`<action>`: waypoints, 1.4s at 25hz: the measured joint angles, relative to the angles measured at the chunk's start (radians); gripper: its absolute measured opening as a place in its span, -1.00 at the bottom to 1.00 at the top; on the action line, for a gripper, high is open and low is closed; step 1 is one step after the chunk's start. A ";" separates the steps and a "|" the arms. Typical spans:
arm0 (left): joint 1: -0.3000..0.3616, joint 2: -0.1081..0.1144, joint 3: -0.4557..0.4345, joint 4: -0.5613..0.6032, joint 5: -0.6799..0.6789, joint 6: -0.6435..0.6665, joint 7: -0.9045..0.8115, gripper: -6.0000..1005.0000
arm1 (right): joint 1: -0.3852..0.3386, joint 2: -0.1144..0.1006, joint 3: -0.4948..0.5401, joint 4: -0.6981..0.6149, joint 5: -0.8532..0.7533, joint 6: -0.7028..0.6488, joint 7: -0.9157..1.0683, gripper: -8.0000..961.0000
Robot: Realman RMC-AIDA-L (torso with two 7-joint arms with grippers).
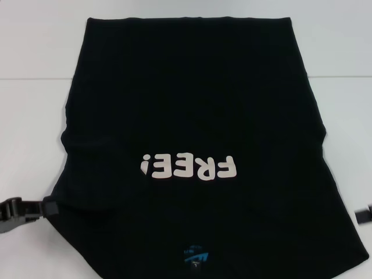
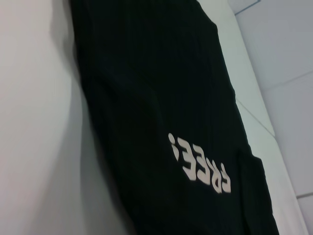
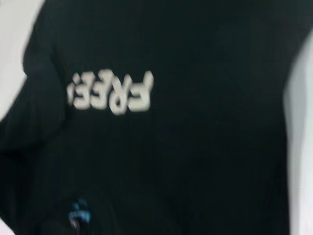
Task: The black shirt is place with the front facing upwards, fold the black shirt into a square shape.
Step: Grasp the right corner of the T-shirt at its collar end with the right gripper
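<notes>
Black shirt (image 1: 192, 110): lies flat on the white bench (image 1: 35, 116), front up, covering most of the middle of the head view. Its hem is at the far side and its neck at the near edge.
Lettering (image 1: 189, 167): pale "FREE!" print on the chest, reading upside down from the head camera; also seen in both wrist views.
Neck label (image 1: 195, 254): small blue tag at the collar, near the bottom edge of the head view.
Sleeves: both stick out at the near corners; the sides of the shirt run fairly straight, widening toward the near end.
Left end effector (image 1: 49, 206): low at the left edge of the head view, its tip closed on the shirt's near left corner.
Right end effector (image 1: 363, 214): only a small black part shows at the right edge, just beside the shirt's near right side; its state cannot be told.
</notes>
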 joint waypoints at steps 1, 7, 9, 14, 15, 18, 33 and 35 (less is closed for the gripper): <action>-0.004 0.000 0.000 0.000 0.000 -0.005 0.000 -0.93 | -0.005 0.001 -0.002 0.002 -0.014 -0.003 -0.001 0.47; -0.035 0.003 0.001 -0.022 -0.001 -0.020 0.003 -0.93 | -0.014 0.038 -0.006 0.005 -0.103 0.018 -0.040 0.46; -0.039 0.004 0.001 -0.024 -0.002 -0.022 0.004 -0.93 | -0.014 0.050 -0.005 0.005 -0.117 0.030 -0.048 0.46; -0.040 0.004 0.001 -0.024 -0.004 -0.029 0.000 -0.93 | -0.015 0.074 -0.007 0.005 -0.144 0.056 -0.063 0.45; -0.040 0.003 0.001 -0.025 -0.004 -0.029 -0.001 -0.93 | -0.015 0.075 -0.007 0.005 -0.148 0.059 -0.064 0.45; -0.040 0.001 0.001 -0.025 -0.005 -0.030 -0.001 -0.93 | -0.013 0.082 -0.007 0.005 -0.151 0.067 -0.065 0.45; -0.037 -0.001 -0.012 -0.025 -0.005 -0.031 -0.003 -0.93 | 0.040 0.130 -0.015 0.012 -0.144 0.068 -0.070 0.43; -0.038 0.000 -0.013 -0.025 -0.005 -0.031 -0.003 -0.93 | 0.049 0.133 -0.019 0.023 -0.144 0.069 -0.073 0.42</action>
